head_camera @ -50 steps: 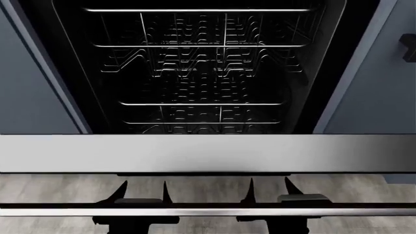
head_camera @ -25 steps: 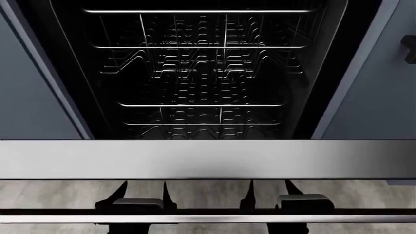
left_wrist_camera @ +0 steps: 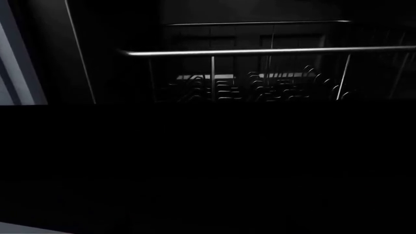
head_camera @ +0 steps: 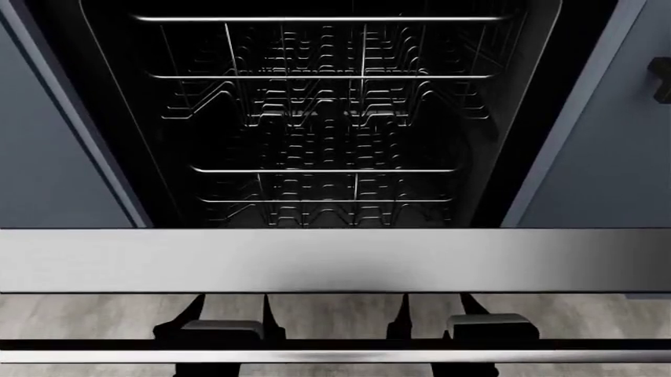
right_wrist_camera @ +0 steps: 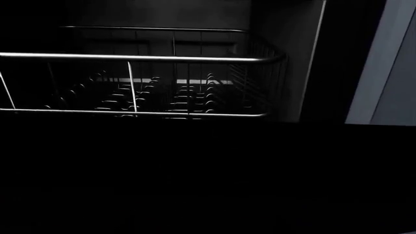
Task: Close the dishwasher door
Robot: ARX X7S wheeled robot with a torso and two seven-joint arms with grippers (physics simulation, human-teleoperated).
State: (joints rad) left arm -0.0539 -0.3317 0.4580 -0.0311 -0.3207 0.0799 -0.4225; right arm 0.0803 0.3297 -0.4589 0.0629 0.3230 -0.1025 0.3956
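Observation:
The dishwasher door (head_camera: 335, 259) hangs partly open; its brushed silver top edge spans the head view, with the thin silver handle bar (head_camera: 335, 356) below it. In the gap between edge and bar, the dark fingertips of my left gripper (head_camera: 232, 306) and right gripper (head_camera: 433, 305) point up from under the door. Each pair stands apart with nothing between, so both are open. In the left wrist view the door's black panel (left_wrist_camera: 208, 165) fills the near half and hides the jaws. The right wrist view shows the same black panel (right_wrist_camera: 208, 175).
Wire racks (head_camera: 325, 118) fill the dark dishwasher cavity behind the door. Blue-grey cabinet fronts stand on the left (head_camera: 53, 157) and right (head_camera: 618, 157), the right one with a black handle (head_camera: 661, 82). Pale wood floor (head_camera: 335, 314) shows below the door.
The door's silver edge and handle bar have shifted lower in the head view, and more of the lower rack shows. Both grippers stay under the door, fingers apart as before.

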